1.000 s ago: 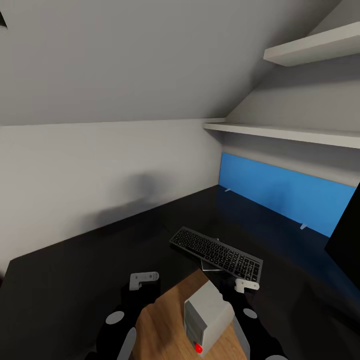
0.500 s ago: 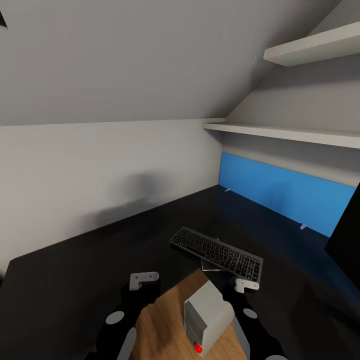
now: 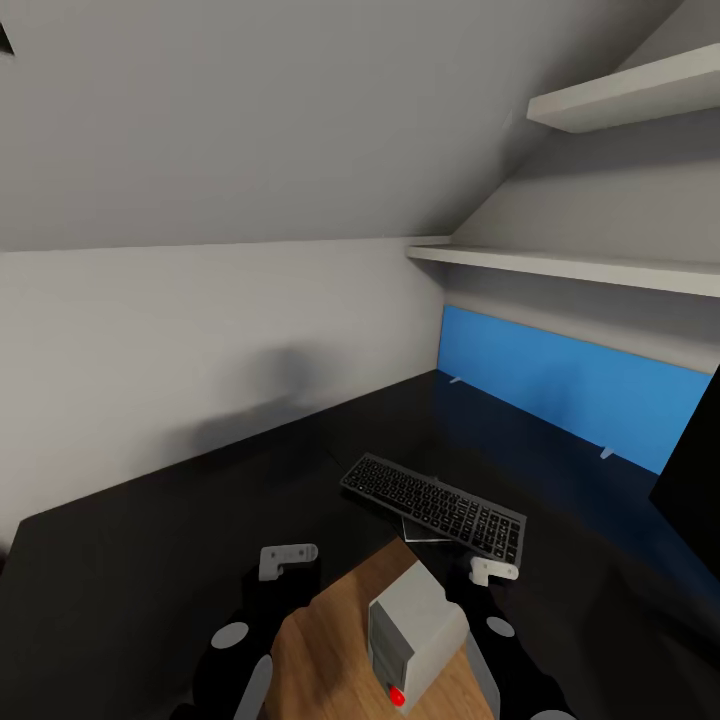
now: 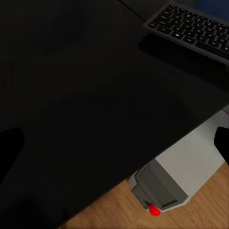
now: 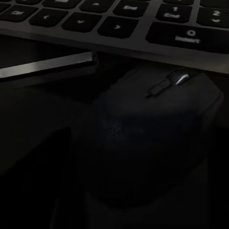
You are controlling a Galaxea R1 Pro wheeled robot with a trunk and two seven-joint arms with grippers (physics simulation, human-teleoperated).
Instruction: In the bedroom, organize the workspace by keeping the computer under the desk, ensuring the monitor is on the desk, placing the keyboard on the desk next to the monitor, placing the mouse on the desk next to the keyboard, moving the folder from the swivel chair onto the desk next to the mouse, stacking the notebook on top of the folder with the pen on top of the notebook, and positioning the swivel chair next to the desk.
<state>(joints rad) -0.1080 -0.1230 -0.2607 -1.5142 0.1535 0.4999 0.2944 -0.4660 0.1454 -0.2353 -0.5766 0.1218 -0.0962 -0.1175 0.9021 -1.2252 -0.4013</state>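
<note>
Lying slantwise on the long black bench (image 3: 180, 520) is the slim dark-grey keyboard (image 3: 433, 505) with its small black keys, its middle resting on a thin flat thing with a silvery edge. From the right wrist view, a tiny black rounded mouse (image 5: 152, 138) sits just beside the keyboard's silvery front edge; it is so near that camera that I cannot tell whether the right tool is apart or together. The left tool's (image 4: 114, 143) two dark fingertips (image 4: 9, 148) stand wide apart over the bare bench near its front edge, holding nothing. Below that edge, on the light-wood floor (image 3: 320, 650), stands the boxy light-grey computer tower (image 3: 412, 630), showing a red button. A bright blue upright panel (image 3: 570, 385) backs the bench's far side under white shelves (image 3: 560, 265).
</note>
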